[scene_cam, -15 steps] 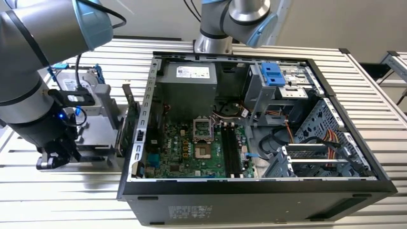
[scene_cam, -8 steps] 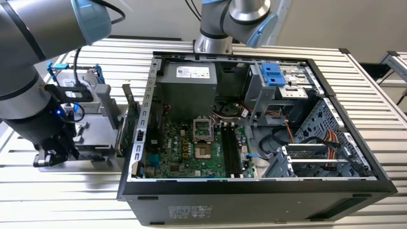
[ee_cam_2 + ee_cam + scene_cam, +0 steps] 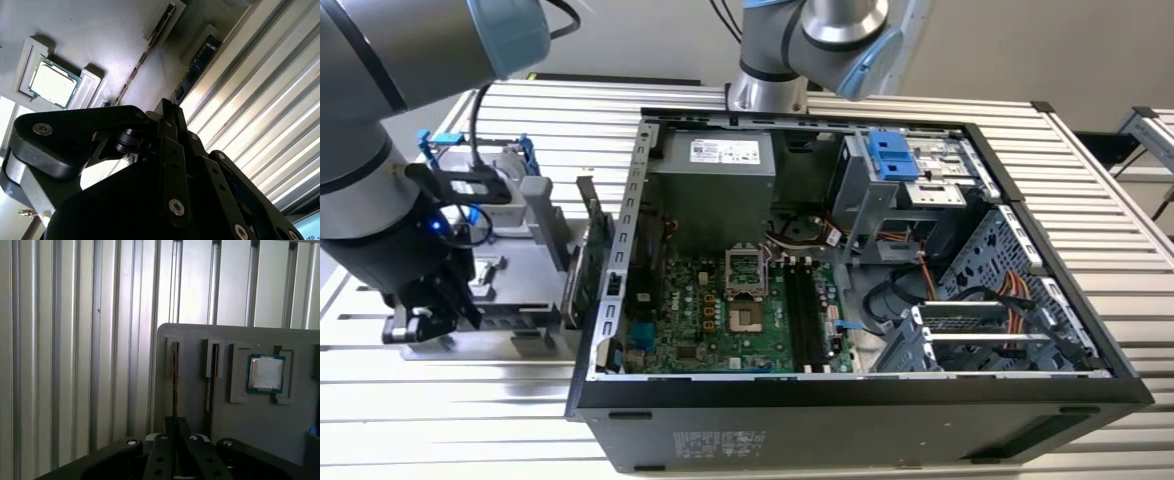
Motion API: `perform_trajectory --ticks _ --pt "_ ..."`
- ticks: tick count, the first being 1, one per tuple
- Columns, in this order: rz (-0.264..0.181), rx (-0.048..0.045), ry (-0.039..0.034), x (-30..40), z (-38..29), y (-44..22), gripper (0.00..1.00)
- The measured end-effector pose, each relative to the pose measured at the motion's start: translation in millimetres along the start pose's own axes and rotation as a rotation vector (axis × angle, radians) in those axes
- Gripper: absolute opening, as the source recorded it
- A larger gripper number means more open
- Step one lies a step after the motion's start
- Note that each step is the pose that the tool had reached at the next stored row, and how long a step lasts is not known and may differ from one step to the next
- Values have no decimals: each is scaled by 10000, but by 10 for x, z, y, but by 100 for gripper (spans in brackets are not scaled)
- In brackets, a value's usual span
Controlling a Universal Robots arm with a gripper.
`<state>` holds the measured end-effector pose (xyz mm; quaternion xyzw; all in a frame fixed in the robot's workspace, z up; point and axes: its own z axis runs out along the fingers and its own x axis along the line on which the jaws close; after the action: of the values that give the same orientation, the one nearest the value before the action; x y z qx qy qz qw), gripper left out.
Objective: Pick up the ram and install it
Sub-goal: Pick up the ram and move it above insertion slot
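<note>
Arm: the grey and pale-blue robot arm (image 3: 374,150) takes up the upper left of the exterior view and bends down toward the lower left of that frame.
Claw: the claw (image 3: 430,312) hangs low at the exterior view's left, right down on the grey holder (image 3: 520,300). In the first wrist view its black fingers (image 3: 166,455) stand almost together, clamped on the top edge of the ram (image 3: 174,375).
Ram: a thin stick standing on edge in the holder's slot nearest the ribbed table (image 3: 1107,200). In the second wrist view its bluish face with dark chips runs straight down to the fingertips. It sits in the holder, well apart from the computer.
Second stick: another thin stick (image 3: 212,380) stands on edge in the next slot, just beside the ram and clear of the claw.
Processor: a square chip with a silver lid (image 3: 266,373) lies flat in a recess of the holder, on the far side of the second stick from the ram.
Green card: a large green card (image 3: 591,270) stands on edge left of centre in the exterior view, between the holder and the computer case (image 3: 854,410).
Drive: a blue-tabbed drive frame (image 3: 514,180) stands on the holder in the upper left of the exterior view, partly behind the arm.
Computer case: black, lying open, filling the centre and right of the exterior view; the green motherboard (image 3: 707,310) lies flat inside.
Slots: the long black slots (image 3: 807,315) run side by side just right of the frame's centre.
</note>
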<state>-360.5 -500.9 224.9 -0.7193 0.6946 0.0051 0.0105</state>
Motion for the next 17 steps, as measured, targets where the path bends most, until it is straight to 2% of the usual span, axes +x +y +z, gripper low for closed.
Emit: perform_trajectory --ticks 17 --pt "395 8 -4 -4 -182 -1 0"
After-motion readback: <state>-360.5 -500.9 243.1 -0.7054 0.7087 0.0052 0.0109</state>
